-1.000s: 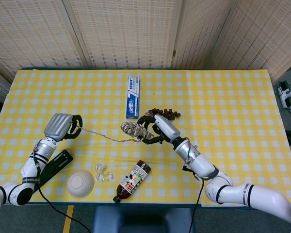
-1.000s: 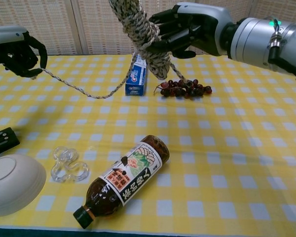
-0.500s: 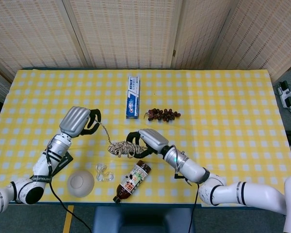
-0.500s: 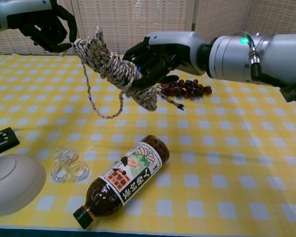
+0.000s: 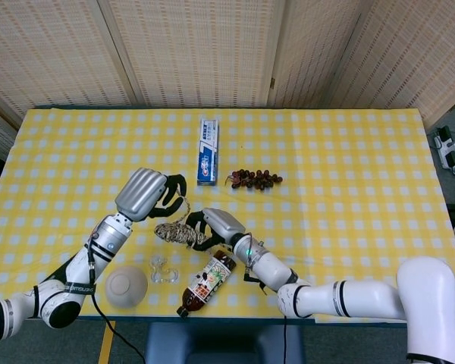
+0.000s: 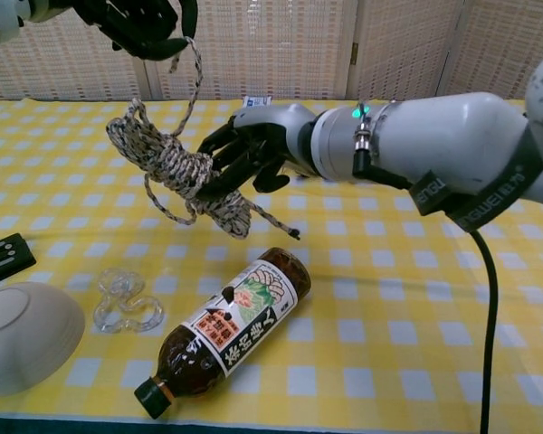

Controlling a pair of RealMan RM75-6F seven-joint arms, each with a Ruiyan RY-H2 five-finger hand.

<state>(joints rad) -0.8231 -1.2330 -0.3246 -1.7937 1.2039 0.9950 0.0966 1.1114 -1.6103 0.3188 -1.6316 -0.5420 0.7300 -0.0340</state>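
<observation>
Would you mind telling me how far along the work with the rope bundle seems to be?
Done: the rope bundle is lifted off the tablecloth. In hand: the right hand grips the bundle, and the left hand pinches its loose end above. Left: a length of cord is still loose, not wound.

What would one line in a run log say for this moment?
left hand: holds cord end | right hand: grips speckled cord bundle | bundle: lifted above yellow checked table | below: brown labelled bottle lying flat

head view: high above the near edge, looking steeply down on the whole tabletop (image 5: 349,220).
chest view: low, close, facing the far edge.
shared: near-middle tabletop around the bottle (image 5: 206,283) (image 6: 223,332).
</observation>
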